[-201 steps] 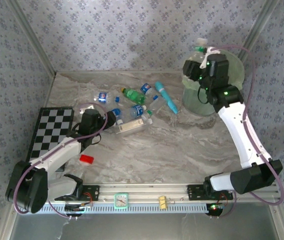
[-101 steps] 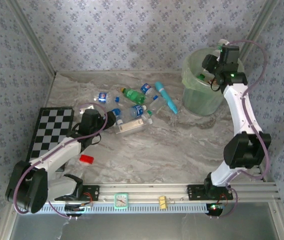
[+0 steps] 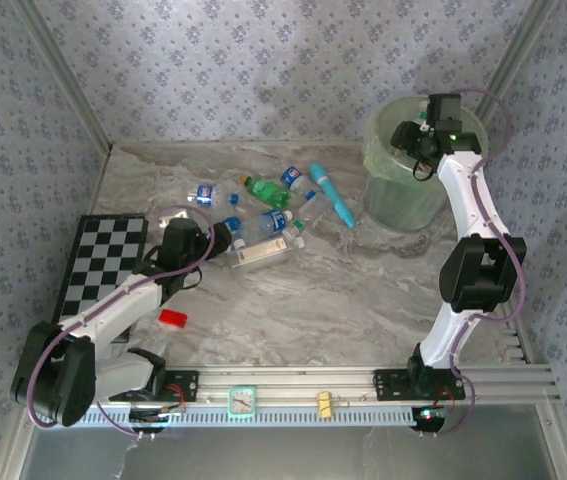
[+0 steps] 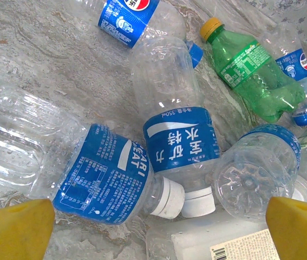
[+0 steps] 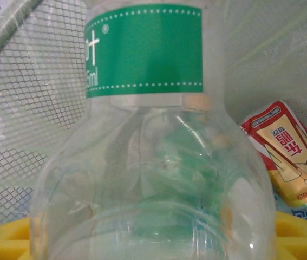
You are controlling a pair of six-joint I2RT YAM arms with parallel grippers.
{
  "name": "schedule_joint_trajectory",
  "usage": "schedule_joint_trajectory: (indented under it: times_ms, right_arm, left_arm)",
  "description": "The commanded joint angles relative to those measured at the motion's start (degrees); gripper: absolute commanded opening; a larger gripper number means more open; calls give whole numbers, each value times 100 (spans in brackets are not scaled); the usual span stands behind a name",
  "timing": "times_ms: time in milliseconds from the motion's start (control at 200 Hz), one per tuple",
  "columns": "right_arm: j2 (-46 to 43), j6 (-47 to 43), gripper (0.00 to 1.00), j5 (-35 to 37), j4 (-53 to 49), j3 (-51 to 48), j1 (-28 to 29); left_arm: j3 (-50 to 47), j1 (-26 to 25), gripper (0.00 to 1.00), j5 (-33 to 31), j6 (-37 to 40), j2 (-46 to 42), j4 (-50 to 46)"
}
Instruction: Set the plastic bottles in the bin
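– On the grey marbled table (image 3: 363,300), far right corner: a round translucent pale green plastic bin (image 3: 403,195), upright. The right gripper (image 3: 405,143) is down inside its mouth.
– Its grip?
– Wrist view: yellow fingers (image 5: 7,244) opening around a clear plastic bottle with a green label (image 5: 148,162), one finger on each side of the body. The bin's mesh-patterned wall is behind it. A red-and-gold drink can (image 5: 283,162) lies inside, to the right.
– Left side?
– A black-and-white checkerboard (image 3: 103,260) lies flat at the left edge. The left gripper (image 3: 225,238) sits low at the near-left edge of the bottle pile (image 3: 263,215), mid-table, well apart from the bin.
– Open?
– Spread wide, holding nothing. Its yellow fingertips (image 4: 12,227) sit at the bottom corners of the wrist view, with bottles lying beyond the gap.
– Which bottles?
– All on their sides, crowded together. A clear bottle with a blue Pocari Sweat label (image 4: 96,176), white cap. Beside it a clear bottle with a blue label in white characters (image 4: 177,143), also white-capped. A green bottle with a yellow cap (image 4: 248,70) is further out, and a blue Pepsi-labelled bottle (image 4: 131,13) furthest. A clear rectangular container with a barcode (image 4: 218,246) is nearest the gripper.
– Smaller bits?
– A slim teal tube (image 3: 331,194) just right of the pile. A small red block (image 3: 172,319) beside the left arm, apart from the bottles.
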Motion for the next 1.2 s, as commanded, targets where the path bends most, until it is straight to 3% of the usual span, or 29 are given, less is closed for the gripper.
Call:
schedule_joint_trajectory:
  times_ms: [0, 170, 430, 695, 865, 1194]
  right_arm:
    - [-123, 77, 75, -4, -54, 263, -35]
    - [-383, 38, 84, 160, -28, 270, -35]
    - [-1351, -105, 88, 493, 612, -349, 150]
    - [-2421, -54, 91, 63, 1411, -1434, 545]
    - [-2987, -117, 94, -208, 1963, -2230, 1102]
    - [-3424, -163, 100, 91, 2864, -4122, 2530]
  left_arm:
    - [77, -16, 100, -43, -42, 18, -9]
    - [131, -15, 100, 18, -47, 90, 29]
    - [210, -25, 100, 172, -54, 260, 191]
    - [210, -69, 100, 340, 12, 278, 373]
    - [210, -146, 100, 418, 83, 279, 467]
    - [201, -266, 100, 682, 291, 287, 681]
